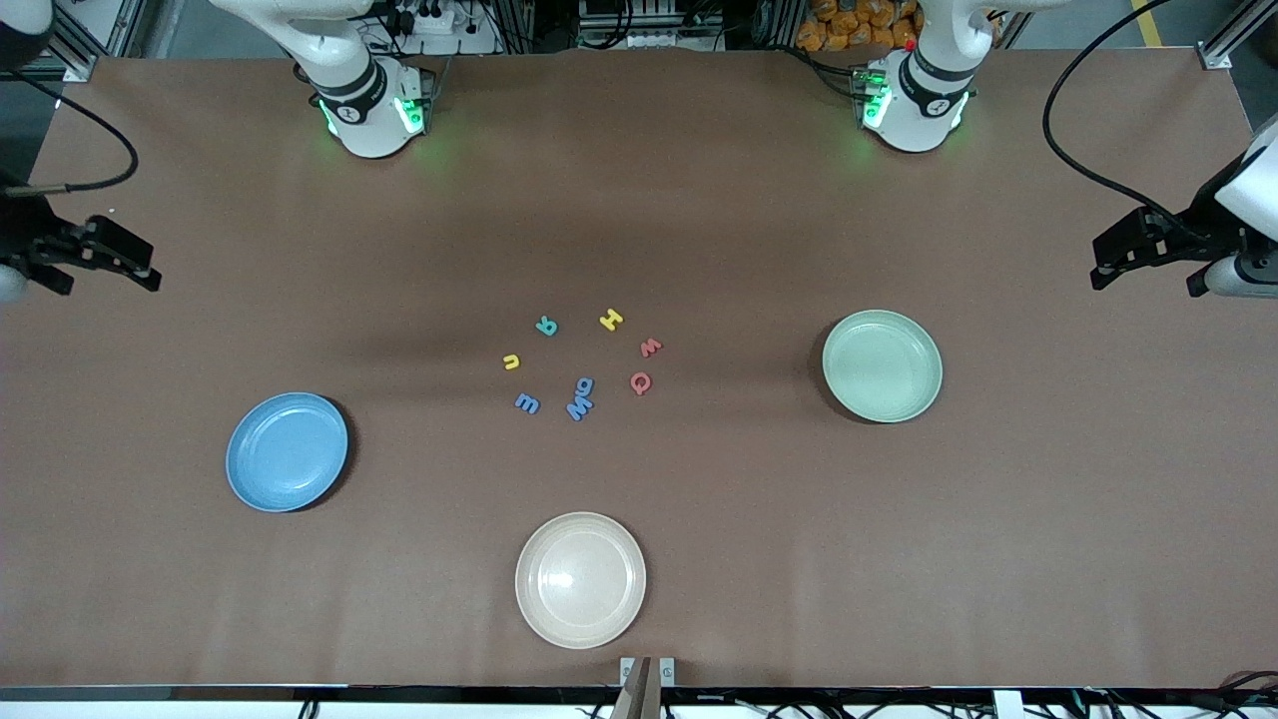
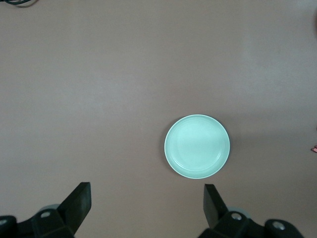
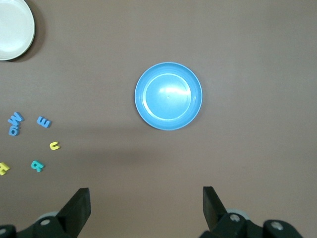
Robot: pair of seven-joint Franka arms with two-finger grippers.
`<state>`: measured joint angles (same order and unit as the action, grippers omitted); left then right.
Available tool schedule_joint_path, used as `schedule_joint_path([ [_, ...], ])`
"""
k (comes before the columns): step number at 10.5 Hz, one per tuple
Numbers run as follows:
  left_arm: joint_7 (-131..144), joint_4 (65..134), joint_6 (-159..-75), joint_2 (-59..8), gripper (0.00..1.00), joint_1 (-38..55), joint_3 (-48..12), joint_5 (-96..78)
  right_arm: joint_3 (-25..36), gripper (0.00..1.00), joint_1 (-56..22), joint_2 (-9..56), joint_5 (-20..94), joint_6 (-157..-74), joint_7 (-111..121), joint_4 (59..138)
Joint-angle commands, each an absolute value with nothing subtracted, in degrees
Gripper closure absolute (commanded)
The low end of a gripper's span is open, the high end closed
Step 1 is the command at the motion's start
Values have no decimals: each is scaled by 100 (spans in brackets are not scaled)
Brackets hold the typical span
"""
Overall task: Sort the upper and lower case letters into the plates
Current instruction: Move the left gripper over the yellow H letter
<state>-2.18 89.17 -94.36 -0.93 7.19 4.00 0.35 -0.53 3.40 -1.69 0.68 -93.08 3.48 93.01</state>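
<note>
Nearest the camera, low at mid-frame: cream plate [image 1: 580,579], likely no part of the sort. At the frame's edge toward the right arm's end: right gripper [image 1: 138,268], jaws spread wide and empty, waiting. Lower: blue plate [image 1: 287,451], empty. Mid-frame: letters in a loose ring, namely yellow u [image 1: 511,361], blue m [image 1: 527,402], teal R [image 1: 546,325], blue M [image 1: 578,406] touching light blue a [image 1: 584,386], yellow H [image 1: 611,320], red Q [image 1: 641,382], red w [image 1: 650,348]. Then pale green plate [image 1: 883,365], empty. Last, left gripper [image 1: 1110,268], likewise wide and empty. Probably best: start with a lone letter, descend straight, pinch low against the cloth; leave the touching pair until later.
</note>
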Motion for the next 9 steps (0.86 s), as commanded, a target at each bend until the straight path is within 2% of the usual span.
schedule_joint_path([
  [1,-273,8903,-9387,-62,0,721,431,-193,-44,0,351,-79,124,-8923,106,8740],
  [6,-308,8930,-9160,-62,0,721,300,-228,-44,0,352,-70,132,-8710,149,8543],
  [9,-151,8965,-9017,-140,0,738,-437,-228,-44,0,343,-44,132,-8701,141,8587],
])
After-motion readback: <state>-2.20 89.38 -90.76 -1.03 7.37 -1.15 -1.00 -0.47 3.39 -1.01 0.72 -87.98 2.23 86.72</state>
